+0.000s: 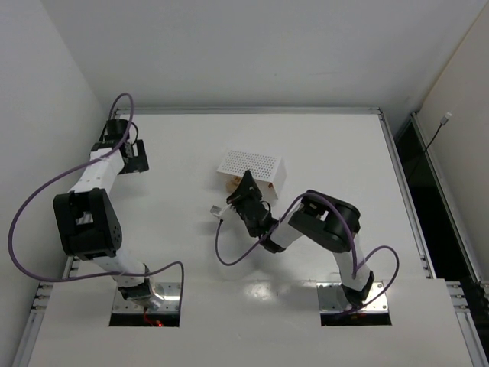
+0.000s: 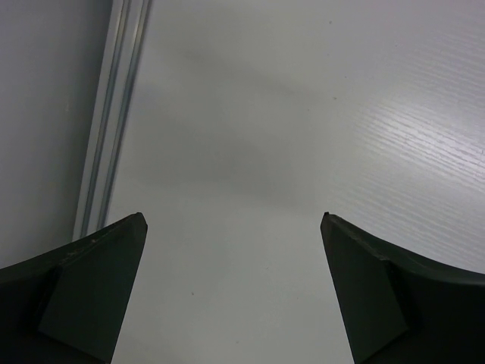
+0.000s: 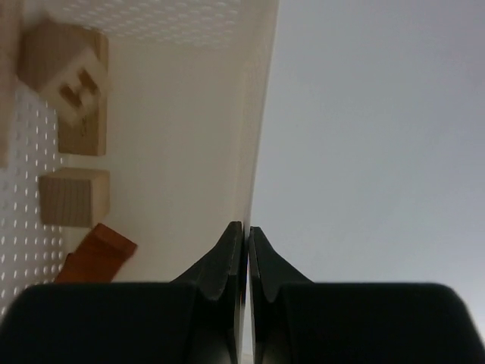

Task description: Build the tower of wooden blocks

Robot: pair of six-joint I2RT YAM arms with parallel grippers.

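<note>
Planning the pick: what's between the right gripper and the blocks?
Right wrist view: only bare tray interior between the right gripper and the blocks.

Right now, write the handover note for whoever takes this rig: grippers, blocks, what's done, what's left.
Left gripper: open, empty, over the table at the far left.
Right gripper: shut, tips at the wall of the white tray. I cannot tell whether it pinches the wall.
Blocks: pale blocks and a reddish-orange block lie inside the tray.
Done: no stacking visible.
Left: get the blocks out and build the tower, probably all of it.
</note>
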